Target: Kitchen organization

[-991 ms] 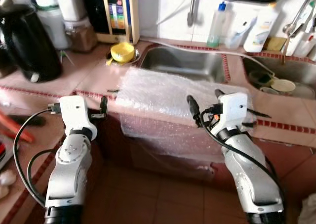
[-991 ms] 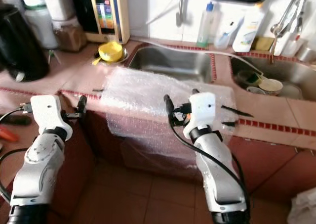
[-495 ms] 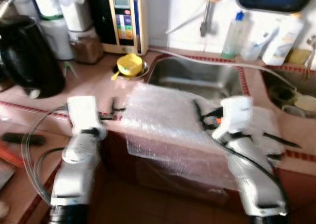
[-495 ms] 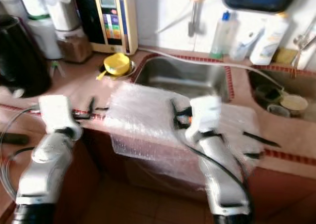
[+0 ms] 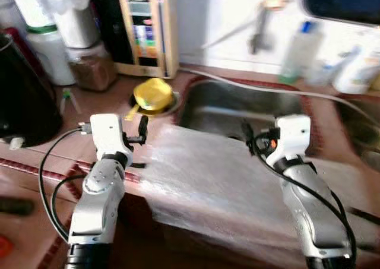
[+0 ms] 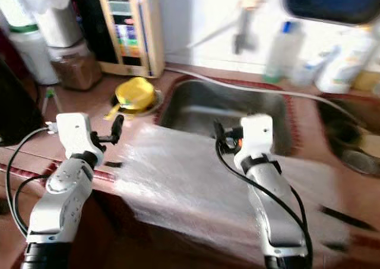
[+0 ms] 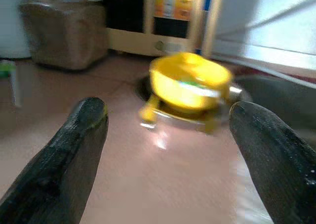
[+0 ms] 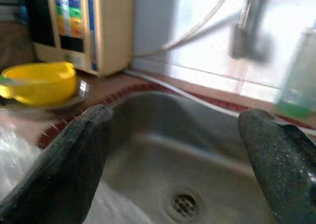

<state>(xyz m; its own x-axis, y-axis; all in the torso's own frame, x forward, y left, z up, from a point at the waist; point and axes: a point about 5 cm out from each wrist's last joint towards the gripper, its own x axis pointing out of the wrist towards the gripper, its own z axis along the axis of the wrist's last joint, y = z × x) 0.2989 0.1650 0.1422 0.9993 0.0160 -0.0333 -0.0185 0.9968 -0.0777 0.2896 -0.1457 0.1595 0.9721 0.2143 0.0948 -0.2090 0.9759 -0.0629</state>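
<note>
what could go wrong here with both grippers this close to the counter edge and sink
The bubble wrap hangs over the counter edge beneath both arms; a passing arm might drag it off. The open left gripper points at the yellow bowl, which may get nudged. The views are blurred, so aim could be off.

Open counter (image 7: pixel 163 184) between left tool (image 7: pixel 168 135) and yellow bowl (image 7: pixel 190 88); sink (image 8: pixel 197 150) basin unobstructed ahead of right tool (image 8: pixel 173 130)

Yellow bowl (image 5: pixel 152 95) on a silver plate. Counter (image 5: pixel 35 162) pinkish-brown, red edge tiles. Bubble wrap (image 5: pixel 219 180) clear-white, fingers (image 7: pixel 74 155) black
</note>
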